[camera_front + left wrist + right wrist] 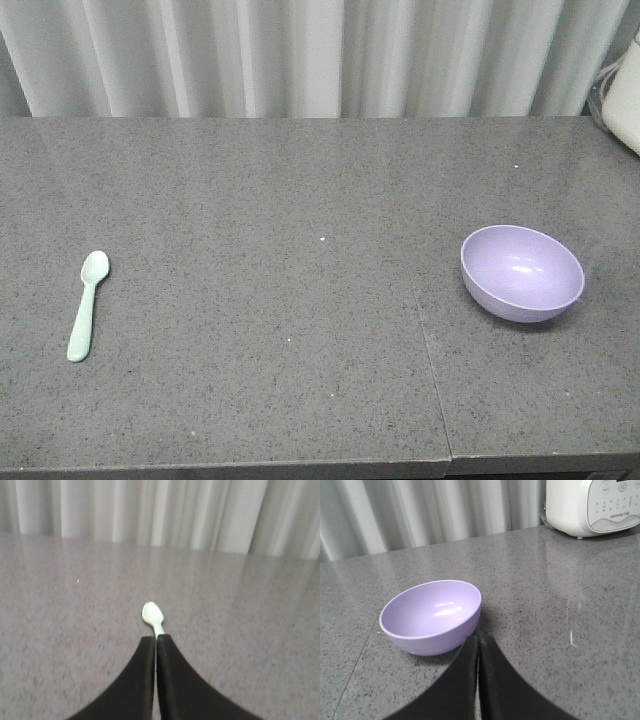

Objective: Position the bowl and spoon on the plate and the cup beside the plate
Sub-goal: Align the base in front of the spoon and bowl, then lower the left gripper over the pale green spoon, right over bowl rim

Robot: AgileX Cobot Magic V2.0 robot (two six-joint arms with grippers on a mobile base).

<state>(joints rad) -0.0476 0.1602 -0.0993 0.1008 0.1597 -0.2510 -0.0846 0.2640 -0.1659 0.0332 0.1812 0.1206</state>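
The pale mint-green spoon [88,305] lies flat on the grey table at the left, its bowl end pointing away. The lavender bowl [522,272] stands upright and empty at the right. Neither arm shows in the front view. In the left wrist view my left gripper [156,637] is shut with nothing in it, and the spoon [153,614] lies just beyond its tips, its handle hidden behind the fingers. My right gripper [479,638] is shut and empty, with the bowl [432,615] just ahead and to the left of its tips. The plate and the cup are out of view.
A white kitchen appliance [592,505] stands at the table's far right corner, and it shows at the right edge [625,100] of the front view. A pleated curtain [300,55] hangs behind the table. A seam [432,370] runs through the tabletop left of the bowl.
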